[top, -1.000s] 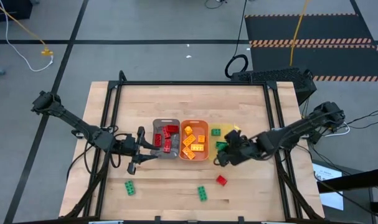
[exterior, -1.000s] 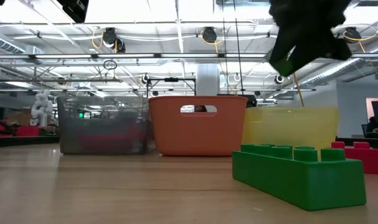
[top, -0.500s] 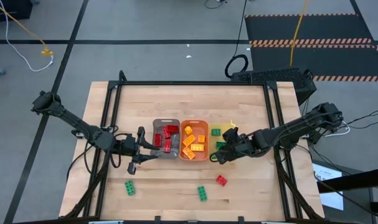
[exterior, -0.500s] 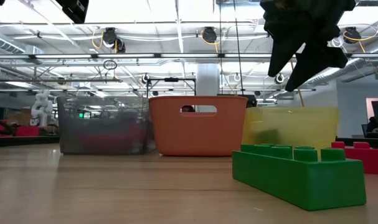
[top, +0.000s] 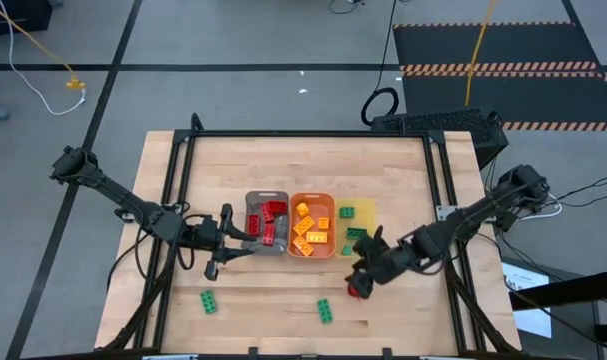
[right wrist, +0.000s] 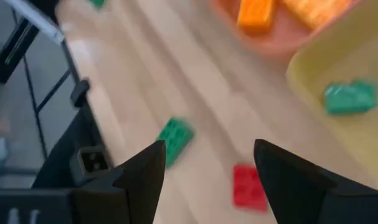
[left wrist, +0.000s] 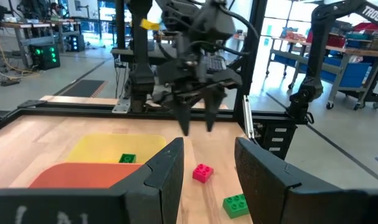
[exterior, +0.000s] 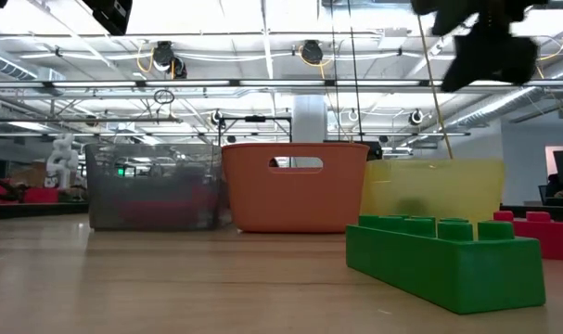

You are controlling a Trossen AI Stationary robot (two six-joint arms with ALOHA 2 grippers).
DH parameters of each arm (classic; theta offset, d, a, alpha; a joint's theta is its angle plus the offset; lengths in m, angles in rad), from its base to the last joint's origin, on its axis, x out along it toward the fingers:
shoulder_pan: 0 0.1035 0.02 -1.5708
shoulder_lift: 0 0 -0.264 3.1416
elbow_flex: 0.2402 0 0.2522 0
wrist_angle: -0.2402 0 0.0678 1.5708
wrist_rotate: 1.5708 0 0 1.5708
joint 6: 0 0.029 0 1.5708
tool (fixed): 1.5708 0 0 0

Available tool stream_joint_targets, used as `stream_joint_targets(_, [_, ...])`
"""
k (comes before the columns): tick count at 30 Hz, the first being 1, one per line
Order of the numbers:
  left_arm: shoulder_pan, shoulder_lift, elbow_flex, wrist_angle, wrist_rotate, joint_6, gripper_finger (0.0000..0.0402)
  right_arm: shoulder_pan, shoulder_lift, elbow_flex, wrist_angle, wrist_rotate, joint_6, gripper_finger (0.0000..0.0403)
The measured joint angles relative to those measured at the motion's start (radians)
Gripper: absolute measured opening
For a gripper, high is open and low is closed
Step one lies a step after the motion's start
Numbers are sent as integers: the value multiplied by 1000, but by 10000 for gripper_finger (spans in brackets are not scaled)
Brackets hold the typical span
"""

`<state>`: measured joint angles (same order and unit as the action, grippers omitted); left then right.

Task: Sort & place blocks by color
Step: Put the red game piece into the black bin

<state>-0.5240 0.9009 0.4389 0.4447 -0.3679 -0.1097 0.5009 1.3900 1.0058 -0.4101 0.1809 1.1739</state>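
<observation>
Three trays stand side by side: grey [top: 266, 205] with red blocks, orange [top: 311, 200] with orange blocks, yellow [top: 365, 210] with three green blocks [top: 356, 233]. A red block [top: 353, 292] lies on the table near the yellow tray. My right gripper [top: 361, 278] hangs open just above that red block [left wrist: 202, 172], fingers pointing down, touching nothing. Two green blocks [top: 210, 301] [top: 325, 310] lie near the front edge. My left gripper [top: 238, 243] waits open and level beside the grey tray's near left corner.
A black frame [top: 183, 160] runs around the tabletop. In the low view a green block [exterior: 443, 260] lies close in front, with the red block [exterior: 541, 232] behind it. Bare wood lies between the trays and the front edge.
My right gripper has opened over the yellow tray and let go of a green block, which now lies in that tray. It has then swung toward the table's near edge, tipping further downward, and now hangs above the red block.
</observation>
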Motion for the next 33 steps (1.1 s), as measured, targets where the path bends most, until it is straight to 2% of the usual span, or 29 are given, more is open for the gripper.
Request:
stream_joint_targets(5, [0,0,0,-2,0,0,143,80,54,0,12,2,36,231])
stream_joint_targets(12, [0,0,0,-7,0,0,143,142,183,0,153,-4,70,231])
stream_joint_targets(25, [0,0,0,-12,0,0,143,154,214,7,-45,-41,148,230])
stream_joint_targets(33, [0,0,0,-26,-1,2,143,151,230,177,-155,9,77,205])
